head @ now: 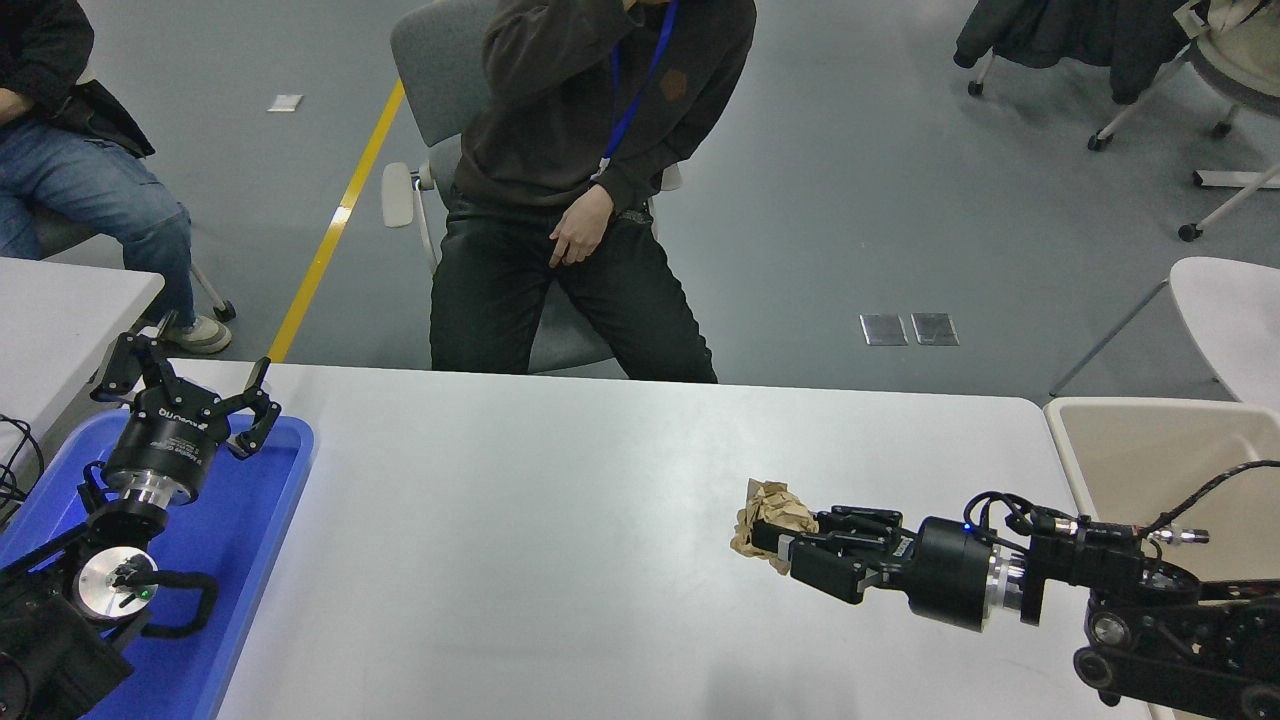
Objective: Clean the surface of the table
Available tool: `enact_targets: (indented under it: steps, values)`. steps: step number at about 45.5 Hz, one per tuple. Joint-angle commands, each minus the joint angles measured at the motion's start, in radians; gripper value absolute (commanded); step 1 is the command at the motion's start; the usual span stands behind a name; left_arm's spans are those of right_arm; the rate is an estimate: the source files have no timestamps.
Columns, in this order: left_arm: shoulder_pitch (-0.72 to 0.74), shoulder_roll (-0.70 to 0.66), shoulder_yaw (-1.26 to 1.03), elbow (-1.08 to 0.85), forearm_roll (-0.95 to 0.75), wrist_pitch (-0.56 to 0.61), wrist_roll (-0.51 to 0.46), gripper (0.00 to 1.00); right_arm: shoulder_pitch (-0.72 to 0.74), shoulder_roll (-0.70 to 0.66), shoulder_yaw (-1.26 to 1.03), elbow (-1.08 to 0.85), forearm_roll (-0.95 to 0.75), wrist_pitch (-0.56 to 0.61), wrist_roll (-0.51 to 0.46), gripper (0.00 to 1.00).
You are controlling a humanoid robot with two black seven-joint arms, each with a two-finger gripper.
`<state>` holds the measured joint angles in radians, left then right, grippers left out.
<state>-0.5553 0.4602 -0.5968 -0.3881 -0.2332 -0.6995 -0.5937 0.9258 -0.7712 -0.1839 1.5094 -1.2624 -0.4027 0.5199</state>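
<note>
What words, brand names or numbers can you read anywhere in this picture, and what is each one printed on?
White lettering on the left gripper body: a brand mark, upside down from this view and too small to read.
Light marking on the right gripper body: too blurred to read.
Round emblem on the seated person's dark top: no legible text.
Nothing else carries print.

I see my right gripper (775,540) reaching in well above the table from the right, forearm level, fingers clamped on a crumpled paper ball (765,512); my left gripper (190,385), far left of that ball, sits parked, fingers spread
</note>
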Motion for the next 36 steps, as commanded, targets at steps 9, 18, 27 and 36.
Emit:
enact_targets:
  steps: [9, 18, 27, 36]
  values:
    - [0.0, 0.0, 0.0, 0.0, 0.0, 0.0, 0.0, 1.0, 0.065, -0.063, 0.043, 0.038, 0.271, 0.016, 0.0, 0.0]
    - [0.0, 0.0, 0.0, 0.0, 0.0, 0.0, 0.0, 1.0, 0.065, -0.115, 0.095, 0.052, 0.327, 0.018, 0.0, 0.0]
    - [0.0, 0.0, 0.0, 0.0, 0.0, 0.0, 0.0, 1.0, 0.031, -0.163, 0.171, 0.055, 0.394, 0.056, -0.003, 0.0]
    - [0.0, 0.0, 0.0, 0.0, 0.0, 0.0, 0.002, 1.0, -0.125, -0.224, 0.434, 0.049, 0.463, 0.162, -0.018, 0.0]
